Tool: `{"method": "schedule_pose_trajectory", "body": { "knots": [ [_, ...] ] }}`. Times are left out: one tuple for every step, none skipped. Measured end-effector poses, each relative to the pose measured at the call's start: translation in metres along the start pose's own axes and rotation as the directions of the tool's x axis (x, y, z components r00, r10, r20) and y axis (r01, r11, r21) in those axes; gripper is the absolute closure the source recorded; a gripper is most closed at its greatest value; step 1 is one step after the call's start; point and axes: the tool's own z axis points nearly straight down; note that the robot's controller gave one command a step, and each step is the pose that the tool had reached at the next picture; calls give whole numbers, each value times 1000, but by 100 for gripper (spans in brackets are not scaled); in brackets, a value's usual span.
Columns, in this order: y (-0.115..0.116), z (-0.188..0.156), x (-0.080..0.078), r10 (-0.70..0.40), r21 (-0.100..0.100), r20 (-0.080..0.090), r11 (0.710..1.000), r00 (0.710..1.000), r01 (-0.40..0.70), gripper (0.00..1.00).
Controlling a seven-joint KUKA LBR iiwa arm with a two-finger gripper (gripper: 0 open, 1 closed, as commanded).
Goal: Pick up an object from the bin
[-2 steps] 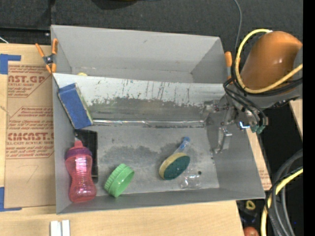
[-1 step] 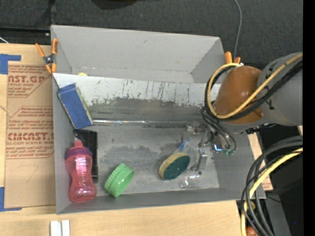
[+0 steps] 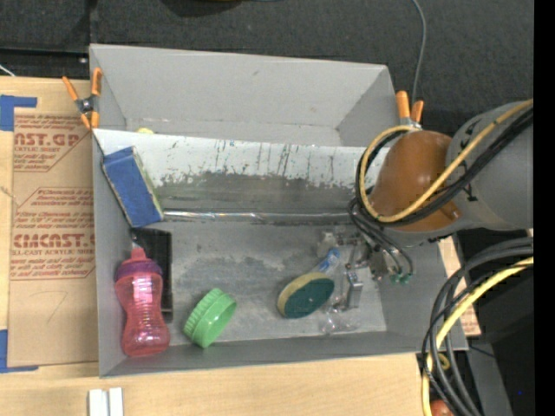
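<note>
Gripper (image 3: 345, 277) is seen just beside a teal oval disc (image 3: 305, 298); its state cannot be told.
The flat disc may be pushed aside, not gripped.

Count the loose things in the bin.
5: blue block upper left, black slab and pink bottle lower left, green cap beside them, oval disc by the gripper. The arm may hide more.

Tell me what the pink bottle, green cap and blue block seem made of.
Pink bottle: plastic, slightly see-through, with glossy highlights. Green cap: opaque plastic with a ribbed moulded rim. Blue block: perhaps foam or sponge, going by its matte faces; unsure.
</note>
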Motion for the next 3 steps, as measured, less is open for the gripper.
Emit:
{"method": "schedule_pose_trajectory", "body": {
  "knots": [
    [14,15,-53,91,-5,2,996,996,-91,0],
    [16,13,-30,11,0,1,1000,1000,-11,100],
    [16,13,-30,10,0,1,1000,1000,-10,100]
  ]
}}
